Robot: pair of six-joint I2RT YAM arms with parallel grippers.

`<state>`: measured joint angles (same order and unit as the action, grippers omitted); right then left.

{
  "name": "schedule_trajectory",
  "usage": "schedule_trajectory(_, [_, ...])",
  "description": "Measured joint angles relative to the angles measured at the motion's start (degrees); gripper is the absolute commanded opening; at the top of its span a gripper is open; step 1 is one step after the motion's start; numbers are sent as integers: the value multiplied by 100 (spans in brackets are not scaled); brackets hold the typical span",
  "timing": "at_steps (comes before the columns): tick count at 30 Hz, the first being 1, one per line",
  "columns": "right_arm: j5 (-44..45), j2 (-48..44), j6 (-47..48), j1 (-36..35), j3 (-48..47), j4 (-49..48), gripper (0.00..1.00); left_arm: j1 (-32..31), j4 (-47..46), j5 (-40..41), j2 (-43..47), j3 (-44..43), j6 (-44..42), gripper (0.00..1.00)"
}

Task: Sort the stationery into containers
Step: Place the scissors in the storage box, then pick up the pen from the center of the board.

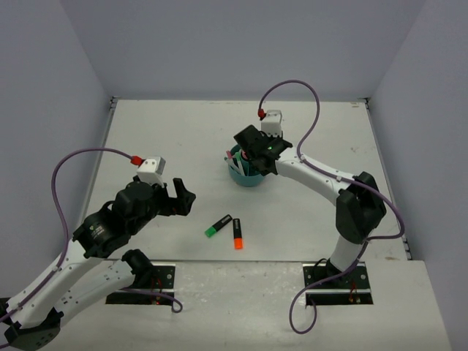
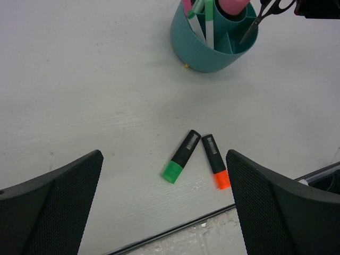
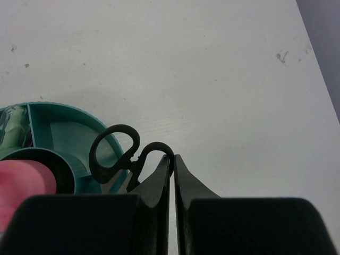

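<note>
The left hand (image 1: 184, 194) hangs high over the left part of the desk (image 1: 146, 131), its two fingers spread as wide as they go and nothing between them. To its right, and a little nearer, two highlighters lie flat on the desk in a narrow V, dark ends almost touching at the far side. The green highlighter (image 2: 180, 156) runs on a slant, with its green end near and left. The orange highlighter (image 2: 215, 162), just to its right, runs almost straight near-to-far, with its orange end near. The left hand is plainly the closer one, and I reckon its wrist needs a slight turn so the fingers close across the slanted green barrel and not along it.

Farther off and to the right stands the teal organizer (image 2: 207, 53), holding pens (image 2: 208, 21), a pink glue stick (image 2: 232, 5) and scissors (image 2: 255, 25), their handles sticking up. The right hand (image 3: 172, 159) hovers right at that organizer, fingers pressed together against a scissor loop. I cannot tell whether they nip its edge.
</note>
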<state>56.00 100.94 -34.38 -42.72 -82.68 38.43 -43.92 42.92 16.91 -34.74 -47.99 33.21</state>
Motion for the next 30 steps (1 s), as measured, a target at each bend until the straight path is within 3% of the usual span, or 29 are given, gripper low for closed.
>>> schedule_trajectory(7, [-179,92,-39,-23,-1,-70,11,2,-2,-22,0,0,-4,100])
schedule_trajectory(8, [-193,92,-51,-35,-1,-83,19,2,-1,-23,0,0,-4,100])
schedule_trajectory(10, [-245,92,-80,-64,0,-107,51,2,-1,-24,0,0,-4,100])
schedule_trajectory(24, [-430,1,-299,-204,82,-20,55,27,-2,-28,-2,0,-7,100])
schedule_trajectory(30, [-436,-825,-430,-993,322,202,58,148,-2,-27,-29,0,-7,100])
